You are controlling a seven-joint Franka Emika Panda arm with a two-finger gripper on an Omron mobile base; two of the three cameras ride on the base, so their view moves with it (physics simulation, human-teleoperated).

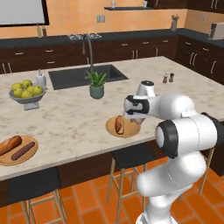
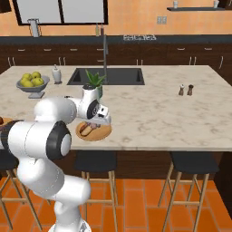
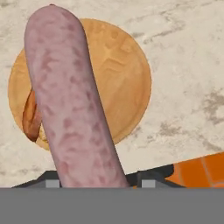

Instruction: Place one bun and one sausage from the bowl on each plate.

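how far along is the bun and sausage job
Nearly done. The left plate already holds a bun and a sausage. The near plate has its bun. The end effector holds the last sausage above it; only setting it down remains.

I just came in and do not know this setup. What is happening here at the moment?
The robot's gripper holds a pinkish sausage above a wooden plate near the counter's front edge. That plate already carries a bun. Another plate, further left, has a bun and a sausage on it.
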